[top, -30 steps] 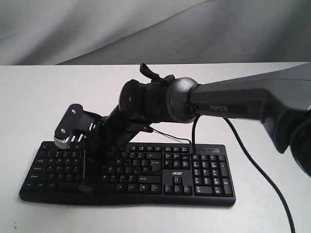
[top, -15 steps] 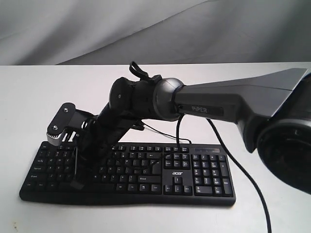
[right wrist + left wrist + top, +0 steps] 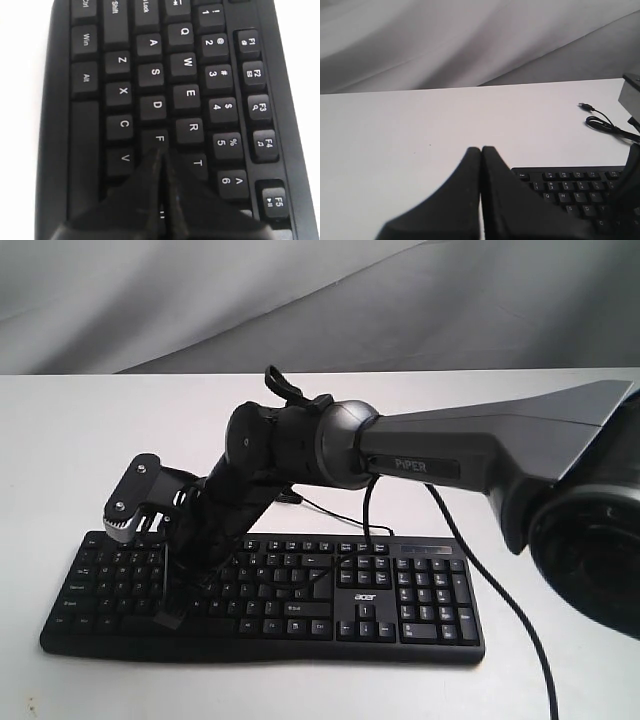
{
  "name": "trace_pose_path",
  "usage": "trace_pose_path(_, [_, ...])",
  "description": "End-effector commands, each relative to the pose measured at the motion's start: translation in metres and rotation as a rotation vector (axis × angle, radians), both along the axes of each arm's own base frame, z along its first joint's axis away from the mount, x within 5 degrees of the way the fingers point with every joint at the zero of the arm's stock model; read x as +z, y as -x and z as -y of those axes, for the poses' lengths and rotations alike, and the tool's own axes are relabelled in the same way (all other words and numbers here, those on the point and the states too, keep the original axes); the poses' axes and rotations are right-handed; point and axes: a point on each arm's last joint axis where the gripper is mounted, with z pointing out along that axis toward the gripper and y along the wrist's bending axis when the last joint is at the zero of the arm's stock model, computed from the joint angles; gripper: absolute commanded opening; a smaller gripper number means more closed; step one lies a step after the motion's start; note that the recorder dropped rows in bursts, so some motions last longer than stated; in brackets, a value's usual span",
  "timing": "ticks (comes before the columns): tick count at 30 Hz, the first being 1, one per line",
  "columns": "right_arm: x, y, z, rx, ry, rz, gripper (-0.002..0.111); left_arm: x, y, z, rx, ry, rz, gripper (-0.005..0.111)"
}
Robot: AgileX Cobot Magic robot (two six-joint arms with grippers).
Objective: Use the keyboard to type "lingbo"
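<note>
Stretched across from the right, the right claw (image 3: 161, 150) pinched shut to one tip, low over the F key (image 3: 159, 137) in the left half of the keyboard (image 3: 420, 590). Flat on the near part of the table (image 3: 80, 440), long axis left to right, so likely a short slide rightward to G, hidden under the tip. Off the left end, the left claw (image 3: 481, 150) also closed, empty, farther away.

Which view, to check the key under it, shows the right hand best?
The right wrist view: the shut right hand points at the F key of the keyboard, legends readable. The exterior view shows it small, side-on; the left wrist view does not clearly show it.
</note>
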Motion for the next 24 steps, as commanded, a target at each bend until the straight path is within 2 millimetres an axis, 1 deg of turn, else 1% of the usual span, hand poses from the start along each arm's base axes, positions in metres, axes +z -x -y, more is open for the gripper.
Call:
trace_pose_path(1, [0.005,-0.002,-0.001,-0.006,-0.011,0.013,0.000,-0.001,0.000,0.000,0.000,0.005,0.006,0.001])
trace_pose_path(8, [-0.004,-0.001,-0.001,-0.008,-0.005,-0.007,0.000,-0.001,0.000,0.000,0.000,0.005,0.006,0.001])
trace_pose_path(17, [-0.006,0.000,-0.001,0.001,0.006,-0.014,0.000,-0.001,0.000,0.000,0.000,0.005,0.006,0.001])
trace_pose_path(22, [0.012,0.003,0.000,0.010,-0.011,-0.019,0.000,-0.001,0.000,0.000,0.000,0.005,0.006,0.001])
trace_pose_path(24, [0.016,0.005,0.000,0.021,-0.009,-0.030,0.000,-0.001,0.000,0.000,0.000,0.005,0.006,0.001])
